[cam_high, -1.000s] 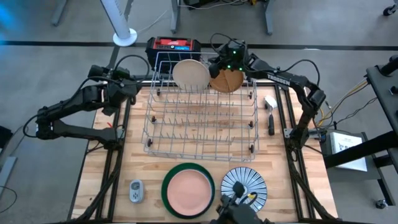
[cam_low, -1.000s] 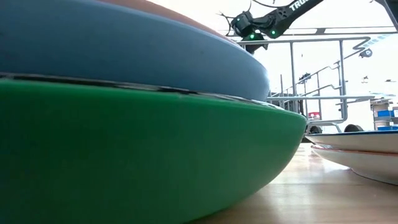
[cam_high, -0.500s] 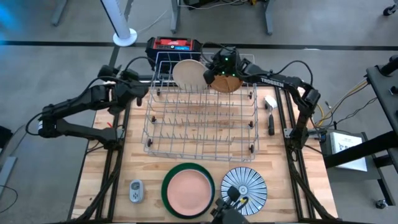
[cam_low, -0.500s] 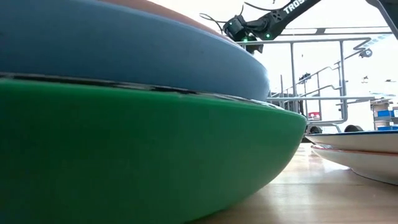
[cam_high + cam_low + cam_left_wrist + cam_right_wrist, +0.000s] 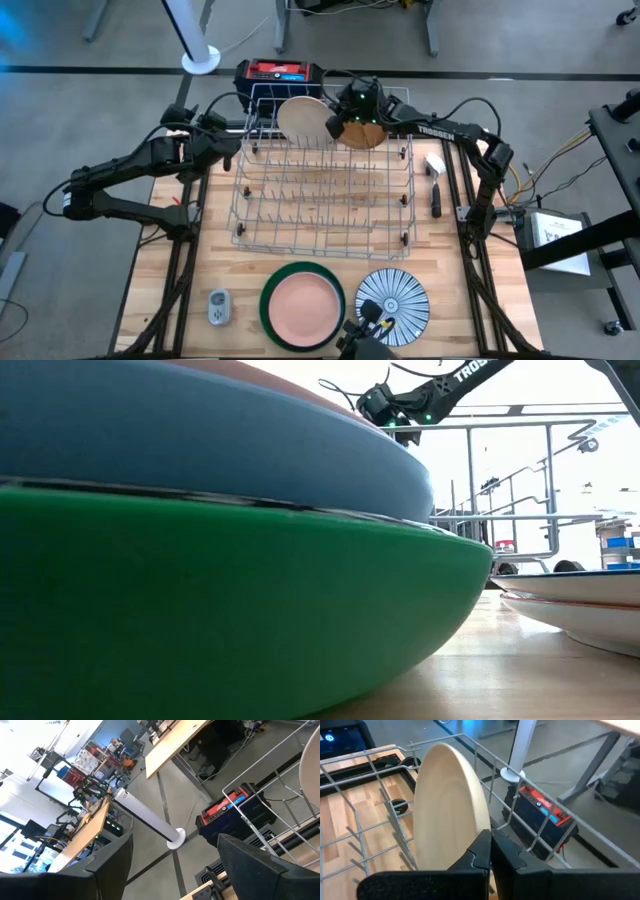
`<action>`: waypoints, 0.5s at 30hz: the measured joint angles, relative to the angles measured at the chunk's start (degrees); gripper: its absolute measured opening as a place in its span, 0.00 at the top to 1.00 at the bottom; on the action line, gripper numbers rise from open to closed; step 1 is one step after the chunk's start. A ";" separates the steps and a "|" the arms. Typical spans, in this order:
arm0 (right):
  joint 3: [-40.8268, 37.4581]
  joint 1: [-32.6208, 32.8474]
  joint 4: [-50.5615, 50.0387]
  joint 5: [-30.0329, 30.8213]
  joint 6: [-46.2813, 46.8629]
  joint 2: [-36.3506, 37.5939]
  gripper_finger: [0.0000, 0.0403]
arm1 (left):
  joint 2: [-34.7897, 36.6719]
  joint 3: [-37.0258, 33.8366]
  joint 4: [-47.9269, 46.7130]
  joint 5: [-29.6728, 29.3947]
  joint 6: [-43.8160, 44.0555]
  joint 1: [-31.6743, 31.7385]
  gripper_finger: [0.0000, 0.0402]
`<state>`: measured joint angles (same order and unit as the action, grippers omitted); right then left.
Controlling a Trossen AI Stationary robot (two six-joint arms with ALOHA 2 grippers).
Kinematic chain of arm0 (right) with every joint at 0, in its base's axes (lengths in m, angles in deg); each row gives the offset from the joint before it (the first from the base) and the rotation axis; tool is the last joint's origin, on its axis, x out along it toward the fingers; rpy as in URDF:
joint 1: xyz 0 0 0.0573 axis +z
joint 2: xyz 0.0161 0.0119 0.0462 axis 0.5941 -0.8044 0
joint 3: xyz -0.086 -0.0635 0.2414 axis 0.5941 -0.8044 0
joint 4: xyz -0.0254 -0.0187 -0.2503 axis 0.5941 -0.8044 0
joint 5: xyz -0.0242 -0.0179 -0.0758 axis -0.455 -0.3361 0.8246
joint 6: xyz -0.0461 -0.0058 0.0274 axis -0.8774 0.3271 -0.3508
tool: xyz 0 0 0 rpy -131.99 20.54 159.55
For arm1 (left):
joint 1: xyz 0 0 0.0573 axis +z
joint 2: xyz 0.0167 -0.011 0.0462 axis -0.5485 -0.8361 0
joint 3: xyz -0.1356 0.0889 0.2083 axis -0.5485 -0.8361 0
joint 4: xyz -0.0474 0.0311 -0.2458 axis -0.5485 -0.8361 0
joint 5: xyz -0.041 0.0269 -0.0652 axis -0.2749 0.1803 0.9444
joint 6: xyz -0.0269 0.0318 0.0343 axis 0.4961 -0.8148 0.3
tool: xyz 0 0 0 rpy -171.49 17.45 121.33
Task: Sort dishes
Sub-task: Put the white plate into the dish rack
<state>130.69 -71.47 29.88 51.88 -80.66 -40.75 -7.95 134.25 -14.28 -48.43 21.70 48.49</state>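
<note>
Right pincer (image 5: 345, 122) at the far end of the silver wire rack (image 5: 325, 185), shut and empty over a round tan-brown plate (image 5: 365, 133).
That plate stands on edge just beside an upright cream plate (image 5: 303, 117). The left pincer (image 5: 228, 147) waits beside the rack, fingers spread. Pink plate in green bowl (image 5: 303, 305) and striped plate (image 5: 393, 300) lie on the wooden surface (image 5: 210, 260).

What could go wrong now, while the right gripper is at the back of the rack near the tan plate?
1. The empty right gripper is over the tan plate right beside the cream plate standing in the wire rack; a small sideways shift might knock the two together.
2. If bumped by the right gripper, the tan plate may tip or roll.
3. The left gripper waits open near the rack's left back corner; reaching in could crowd the right arm.
</note>
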 joint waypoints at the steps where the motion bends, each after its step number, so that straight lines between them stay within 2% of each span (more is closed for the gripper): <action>1: 0.17 0.04 -0.01 0.83 -0.42 0.00 1.00 | 0.00 0.00 0.00 0.00 0.04 0.00 0.30; 6: 2.13 0.05 -2.87 5.69 -3.15 0.05 1.00 | 0.00 0.00 -0.02 -0.02 -0.04 0.00 0.30; 10: 6.82 -0.09 -7.48 5.49 -4.10 0.13 1.00 | 0.03 0.00 -0.02 -0.39 -2.13 0.00 0.30; 15: 16.68 -0.47 -20.22 3.23 0.26 -2.34 1.00 | 0.09 0.00 -0.02 -0.43 -3.58 0.00 0.31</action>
<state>147.37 -71.94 9.65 55.11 -80.40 -43.09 -7.85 134.25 -14.30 -48.86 18.12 48.49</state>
